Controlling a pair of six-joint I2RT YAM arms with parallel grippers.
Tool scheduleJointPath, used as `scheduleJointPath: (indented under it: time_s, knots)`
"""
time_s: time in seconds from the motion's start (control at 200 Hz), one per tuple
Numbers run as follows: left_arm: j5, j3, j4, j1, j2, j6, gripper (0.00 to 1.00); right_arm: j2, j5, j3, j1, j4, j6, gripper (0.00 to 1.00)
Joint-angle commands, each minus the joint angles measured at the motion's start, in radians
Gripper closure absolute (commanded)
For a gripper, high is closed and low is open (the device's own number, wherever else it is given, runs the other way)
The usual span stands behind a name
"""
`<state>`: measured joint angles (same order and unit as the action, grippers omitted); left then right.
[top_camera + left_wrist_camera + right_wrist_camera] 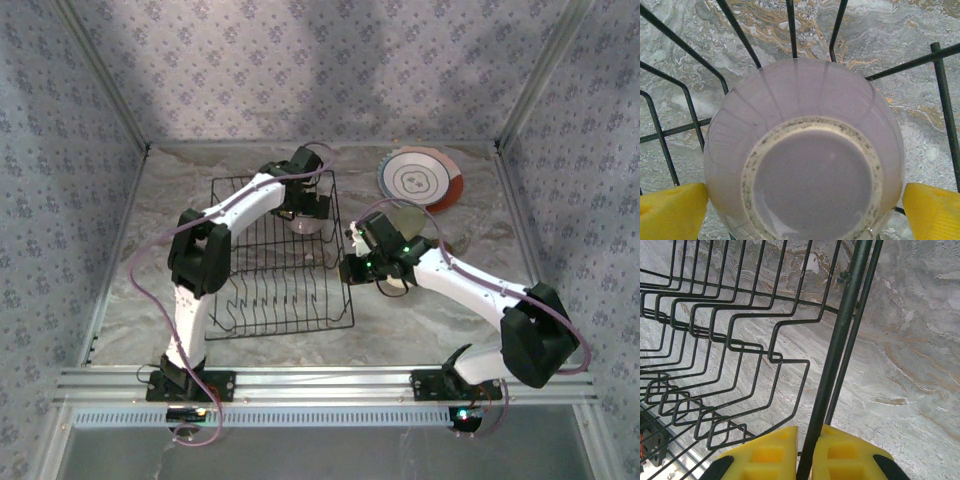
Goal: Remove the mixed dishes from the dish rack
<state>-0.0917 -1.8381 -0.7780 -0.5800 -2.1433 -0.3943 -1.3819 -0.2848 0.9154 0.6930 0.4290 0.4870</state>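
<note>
The black wire dish rack (262, 300) sits mid-table. A lavender bowl (805, 125) rests upside down in the rack's far right corner, foot ring up. My left gripper (802, 215) is open right above it, a yellow finger (670, 212) on each side of the bowl and apart from it. In the top view this gripper (305, 208) hangs over the bowl (304, 225). My right gripper (806, 450) is shut on the rack's right rim wire (840, 340), seen at the rack's right side (352, 268).
Stacked plates (420, 178), the top one white with dark rings over an orange-red rim, lie at the back right. A round tan dish (410, 217) lies partly behind my right arm. Patterned walls and metal posts enclose the table.
</note>
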Motion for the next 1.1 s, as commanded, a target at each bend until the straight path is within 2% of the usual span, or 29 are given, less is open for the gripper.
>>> scheduleJointPath:
  time_s: [0.0, 0.315, 0.395, 0.754, 0.879, 1.094]
  knots:
    - [-0.038, -0.019, -0.05, -0.008, -0.04, -0.016, 0.01, -0.015, -0.032, 0.017, 0.025, 0.001, -0.047, 0.89]
    - [-0.052, 0.065, -0.013, -0.008, -0.047, -0.033, 0.01, -0.017, -0.031, 0.022, 0.028, 0.004, -0.047, 0.9]
    - [-0.052, 0.068, -0.013, -0.005, -0.053, -0.036, 0.03, -0.016, -0.03, 0.022, 0.028, 0.004, -0.048, 0.9]
    - [-0.051, 0.089, 0.006, -0.004, -0.001, -0.045, 0.33, -0.009, -0.03, 0.018, 0.027, 0.013, -0.047, 0.91]
    - [-0.057, 0.089, 0.002, -0.006, 0.031, -0.038, 0.49, -0.009, -0.03, 0.019, 0.027, 0.013, -0.047, 0.91]
    - [-0.091, 0.086, -0.012, -0.005, 0.076, -0.034, 0.6, -0.011, -0.026, 0.019, 0.028, 0.007, -0.045, 0.91]
